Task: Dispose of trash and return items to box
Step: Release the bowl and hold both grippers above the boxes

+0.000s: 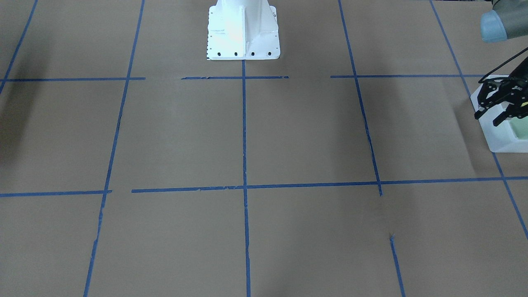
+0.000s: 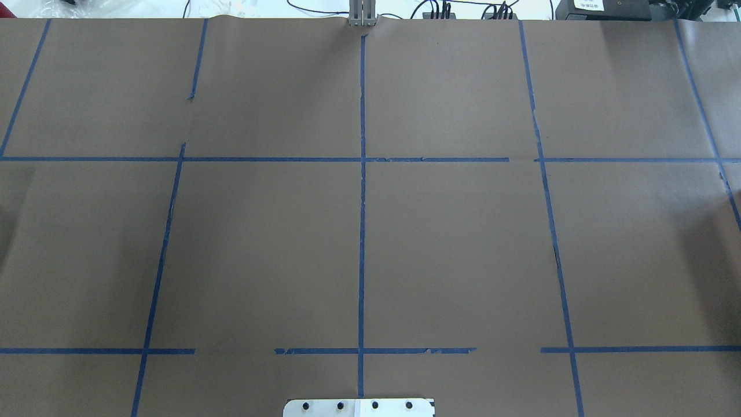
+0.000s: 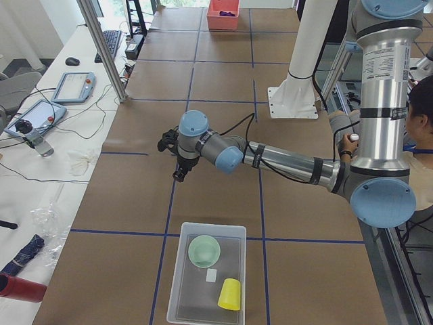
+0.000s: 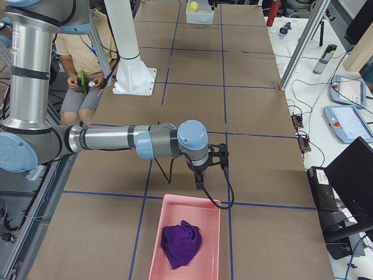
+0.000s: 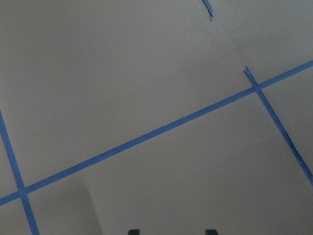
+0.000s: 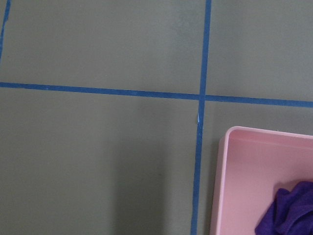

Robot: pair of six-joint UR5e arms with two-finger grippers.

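Note:
The box (image 3: 196, 298) sits at the near end in the exterior left view. It holds the mint-green bowl (image 3: 203, 250) and the yellow cup (image 3: 230, 294) lying on its side. My left gripper (image 3: 178, 175) hangs over bare paper beyond the box. It is open and empty, its fingers apart in the front view (image 1: 486, 119) and the left wrist view (image 5: 171, 232). The box (image 1: 501, 142) and bowl (image 1: 520, 128) show at that front view's right edge. My right gripper (image 4: 200, 184) hovers just before the pink tray; it is open.
A pink tray (image 4: 195, 213) at the table's other end holds a purple cloth (image 4: 182, 244); both show in the right wrist view, tray (image 6: 244, 176) and cloth (image 6: 288, 215). The white robot base (image 1: 243, 31) stands mid-table. Brown paper carries blue tape lines.

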